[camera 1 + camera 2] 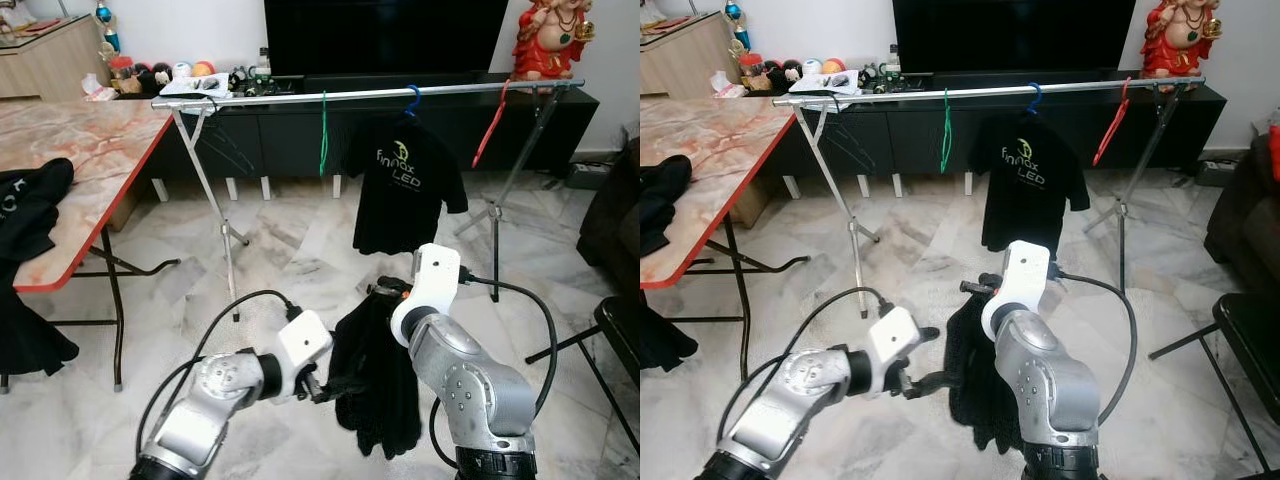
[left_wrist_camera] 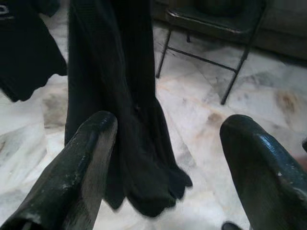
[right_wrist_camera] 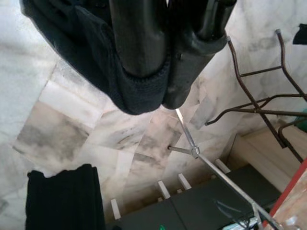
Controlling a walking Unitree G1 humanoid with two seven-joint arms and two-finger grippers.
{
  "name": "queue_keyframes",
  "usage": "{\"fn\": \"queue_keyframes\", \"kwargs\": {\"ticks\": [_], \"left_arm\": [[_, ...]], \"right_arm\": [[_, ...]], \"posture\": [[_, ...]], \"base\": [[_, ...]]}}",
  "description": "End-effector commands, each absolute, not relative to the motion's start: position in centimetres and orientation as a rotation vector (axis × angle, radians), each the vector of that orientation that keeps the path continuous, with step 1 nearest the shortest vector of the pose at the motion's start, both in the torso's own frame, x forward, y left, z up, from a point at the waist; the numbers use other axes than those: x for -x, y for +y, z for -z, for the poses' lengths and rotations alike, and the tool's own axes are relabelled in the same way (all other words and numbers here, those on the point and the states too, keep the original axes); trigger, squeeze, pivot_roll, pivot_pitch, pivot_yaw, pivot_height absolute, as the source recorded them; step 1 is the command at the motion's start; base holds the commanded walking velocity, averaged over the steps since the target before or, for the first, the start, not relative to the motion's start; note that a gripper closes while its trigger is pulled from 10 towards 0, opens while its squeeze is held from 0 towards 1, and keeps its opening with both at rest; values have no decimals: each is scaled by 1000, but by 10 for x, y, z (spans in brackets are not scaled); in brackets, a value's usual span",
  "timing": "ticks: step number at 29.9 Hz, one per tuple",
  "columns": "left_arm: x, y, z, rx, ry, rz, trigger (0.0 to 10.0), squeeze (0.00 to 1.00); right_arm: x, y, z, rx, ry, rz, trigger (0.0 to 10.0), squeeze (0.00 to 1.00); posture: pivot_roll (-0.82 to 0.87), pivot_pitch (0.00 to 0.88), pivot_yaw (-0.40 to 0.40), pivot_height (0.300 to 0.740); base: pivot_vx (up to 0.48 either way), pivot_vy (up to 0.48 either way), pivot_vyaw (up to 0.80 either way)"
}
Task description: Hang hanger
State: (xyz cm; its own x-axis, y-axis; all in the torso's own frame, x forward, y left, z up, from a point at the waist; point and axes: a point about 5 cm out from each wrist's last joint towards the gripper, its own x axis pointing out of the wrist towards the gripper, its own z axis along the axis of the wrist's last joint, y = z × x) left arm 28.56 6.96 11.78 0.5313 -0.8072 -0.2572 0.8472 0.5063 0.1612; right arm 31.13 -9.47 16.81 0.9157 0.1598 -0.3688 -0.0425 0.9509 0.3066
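Left eye view: a rail (image 1: 370, 94) on two tripod stands spans the room before a dark TV cabinet (image 1: 300, 130). On the rail hang a green hanger (image 1: 323, 135), a blue hanger (image 1: 411, 99) carrying a black T-shirt (image 1: 403, 185), and a red hanger (image 1: 490, 125) toward the rail's right end. Below the rail, near the camera, the right pincer (image 3: 160, 67) is clenched on the top of a black garment (image 1: 375, 375), which hangs limp above the marble floor (image 1: 280, 250); an orange piece (image 1: 386, 289) shows at the garment's top, just beside the right wrist. Whether a hanger sits inside the garment cannot be told. The left pincer (image 2: 168, 158) stands released just beside the garment's left side, its fingers (image 2: 81, 167) spread and touching nothing. A marble-topped table (image 1: 90, 150) with a red rim stands left of the rail, with black cloth (image 1: 30, 205) draped over its near edge. A dark folding chair (image 1: 615, 340) stands below the rail's right end.
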Motion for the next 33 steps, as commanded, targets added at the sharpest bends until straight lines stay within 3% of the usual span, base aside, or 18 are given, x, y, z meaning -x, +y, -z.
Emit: {"fn": "queue_keyframes", "kwargs": {"ticks": [1, 14, 27, 33], "left_arm": [[-288, 69, -121, -272, 154, 949, 10000, 0], [-301, 66, -130, -204, 138, 745, 10000, 0], [-296, 61, -133, -220, 134, 803, 10000, 0], [-301, 61, -135, -212, 140, 747, 10000, 0]], "right_arm": [[-306, -88, -183, -339, 360, -122, 10000, 0], [-289, -66, -196, -417, 383, -178, 10000, 0], [-284, -52, -198, -429, 402, -251, 10000, 0], [-283, -46, -205, -448, 386, -280, 10000, 0]], "posture": [[91, 85, 40, 740], [90, 81, 43, 740], [97, 85, 36, 740], [97, 84, 36, 740]], "base": [[0, 0, 0], [0, 0, 0], [0, 0, 0], [0, 0, 0]]}}
